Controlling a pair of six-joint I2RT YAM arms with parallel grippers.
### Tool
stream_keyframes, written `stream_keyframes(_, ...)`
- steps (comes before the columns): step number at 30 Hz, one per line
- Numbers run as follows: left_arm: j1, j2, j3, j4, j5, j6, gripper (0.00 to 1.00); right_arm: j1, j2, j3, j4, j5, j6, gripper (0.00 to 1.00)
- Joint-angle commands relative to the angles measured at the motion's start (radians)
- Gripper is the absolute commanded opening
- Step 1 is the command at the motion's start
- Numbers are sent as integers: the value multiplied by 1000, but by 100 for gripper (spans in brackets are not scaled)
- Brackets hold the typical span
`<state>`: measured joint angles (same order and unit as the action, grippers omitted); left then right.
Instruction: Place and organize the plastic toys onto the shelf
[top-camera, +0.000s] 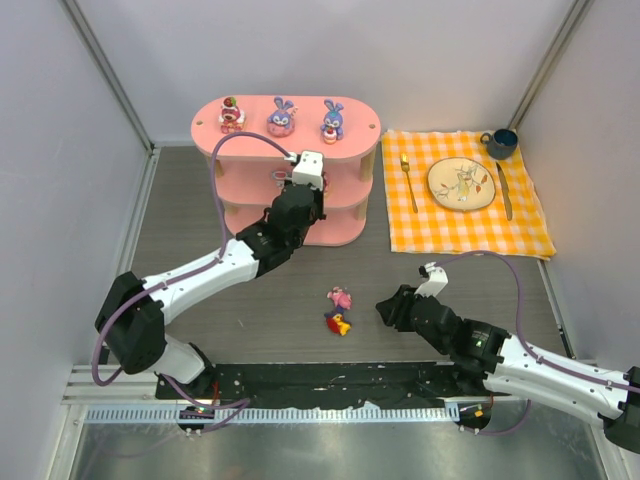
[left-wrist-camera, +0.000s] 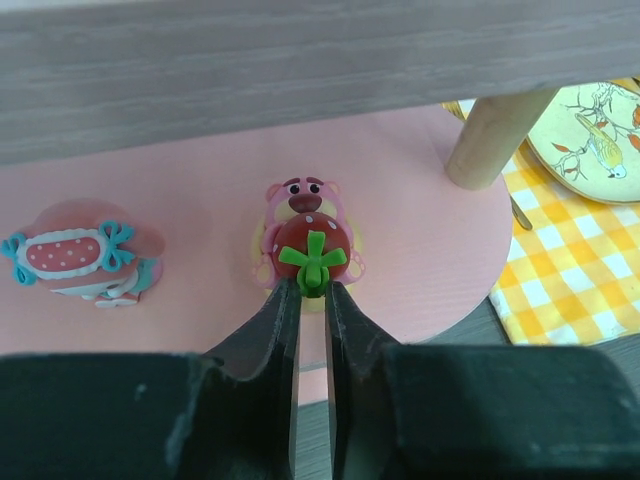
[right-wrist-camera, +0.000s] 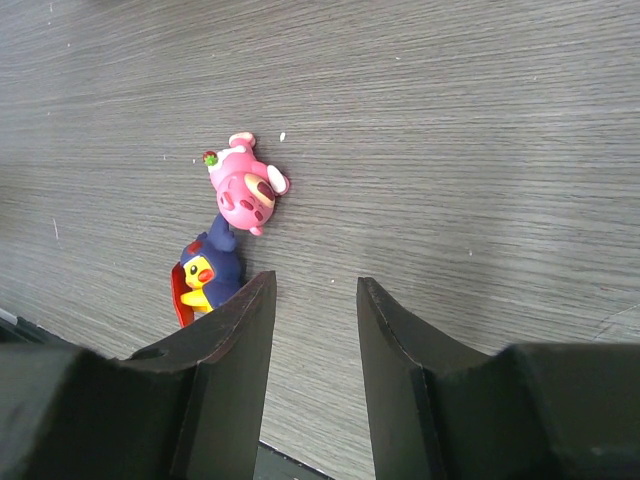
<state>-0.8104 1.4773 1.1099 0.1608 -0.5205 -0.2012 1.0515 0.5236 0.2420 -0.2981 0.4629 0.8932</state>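
Left gripper (left-wrist-camera: 312, 288) is pinching the pink bear (left-wrist-camera: 305, 203) by its stalk, standing it upright on the shelf (left-wrist-camera: 430, 240); I'm hovering right gripper (right-wrist-camera: 315, 287) half-open, toys (right-wrist-camera: 243, 192) at ten o'clock.

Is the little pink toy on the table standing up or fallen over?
Fallen over: the pink toy lies on its side on the table.

No text, label, brand, number or sign can be read in any of the three views.
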Motion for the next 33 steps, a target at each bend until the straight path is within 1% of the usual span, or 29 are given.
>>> stream_keyframes(1, 8, 5, 38, 37, -45, 19, 0, -2, -1, 17, 10, 33, 0, 44)
stream_keyframes(9, 11, 3, 33, 39, -38, 26, 0, -4, 0, 16, 13, 34, 0, 44)
stream_keyframes(10, 10, 2, 31, 39, -38, 26, 4, -4, 0, 16, 11, 33, 0, 44)
stream_keyframes(11, 11, 3, 31, 40, -36, 25, 9, -2, -2, 16, 10, 33, 1, 44)
stream_keyframes(12, 11, 0, 28, 42, -32, 26, 18, -2, -2, 16, 10, 34, 0, 44)
stream_keyframes(13, 11, 0, 24, 45, -30, 25, 31, -4, -1, 16, 10, 34, 1, 44)
stream_keyframes(16, 11, -5, 21, 49, -29, 25, 42, -4, -4, 14, 11, 33, 0, 44)
stream_keyframes(20, 13, -6, 24, 46, -29, 26, 44, -2, -2, 16, 10, 28, 1, 43)
stream_keyframes(22, 13, -12, 24, 46, -27, 26, 49, -2, -2, 16, 8, 28, 1, 43)
stream_keyframes(25, 14, -21, 19, 51, -19, 26, 54, -2, -1, 16, 10, 29, 1, 44)
stream_keyframes(33, 13, -72, -19, 97, 10, 23, 56, -2, -2, 40, -12, 34, -10, 44)
